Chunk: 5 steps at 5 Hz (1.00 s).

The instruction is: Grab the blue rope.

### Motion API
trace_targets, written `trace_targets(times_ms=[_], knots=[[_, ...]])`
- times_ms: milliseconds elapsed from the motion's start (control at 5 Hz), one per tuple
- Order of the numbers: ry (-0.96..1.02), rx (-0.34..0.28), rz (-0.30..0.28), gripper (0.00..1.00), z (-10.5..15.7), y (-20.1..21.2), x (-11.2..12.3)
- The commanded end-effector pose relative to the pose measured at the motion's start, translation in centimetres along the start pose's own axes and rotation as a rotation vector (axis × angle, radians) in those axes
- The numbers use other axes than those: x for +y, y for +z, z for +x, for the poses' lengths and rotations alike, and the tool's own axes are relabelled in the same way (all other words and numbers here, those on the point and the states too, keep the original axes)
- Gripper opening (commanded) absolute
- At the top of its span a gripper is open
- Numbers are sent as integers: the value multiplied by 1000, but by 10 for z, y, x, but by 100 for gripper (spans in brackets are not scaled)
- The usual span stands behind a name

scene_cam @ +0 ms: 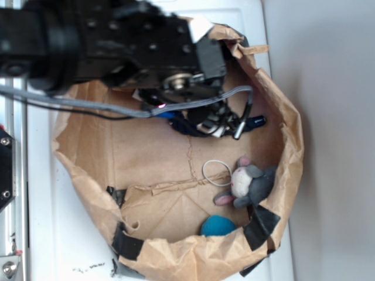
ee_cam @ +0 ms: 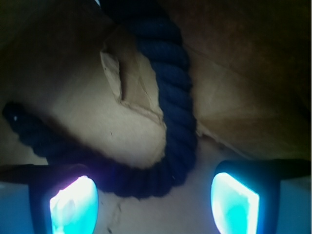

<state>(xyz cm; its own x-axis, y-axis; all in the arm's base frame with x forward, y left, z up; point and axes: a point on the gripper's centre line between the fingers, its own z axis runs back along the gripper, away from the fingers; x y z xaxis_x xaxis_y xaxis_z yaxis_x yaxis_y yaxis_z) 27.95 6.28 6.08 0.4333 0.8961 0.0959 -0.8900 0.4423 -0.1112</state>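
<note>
The gripper (ee_cam: 153, 195) hangs low inside the brown paper bag (scene_cam: 176, 257), fingers (ee_cam: 73, 204) spread wide w/ nothing between them. The blue rope (ee_cam: 175, 92) lies on the bag floor right under it, bent in a U, its curve just above the gap betw. the pads (not touching). A grey plush toy (scene_cam: 249, 184), white ring (scene_cam: 217, 172) and teal ball (scene_cam: 218, 225) sit nearby.
</note>
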Motion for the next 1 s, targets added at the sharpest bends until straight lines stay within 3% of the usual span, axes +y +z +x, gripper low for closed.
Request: trace_targets(times_ms=[0,400,600,800], knots=[[94,-86,38,100,14,-14,-13],[127,-122,70,100,12,-25,-22],[118,-114,38,100,11,-19,-16],[112,-133,74,100,5,-28,-10]])
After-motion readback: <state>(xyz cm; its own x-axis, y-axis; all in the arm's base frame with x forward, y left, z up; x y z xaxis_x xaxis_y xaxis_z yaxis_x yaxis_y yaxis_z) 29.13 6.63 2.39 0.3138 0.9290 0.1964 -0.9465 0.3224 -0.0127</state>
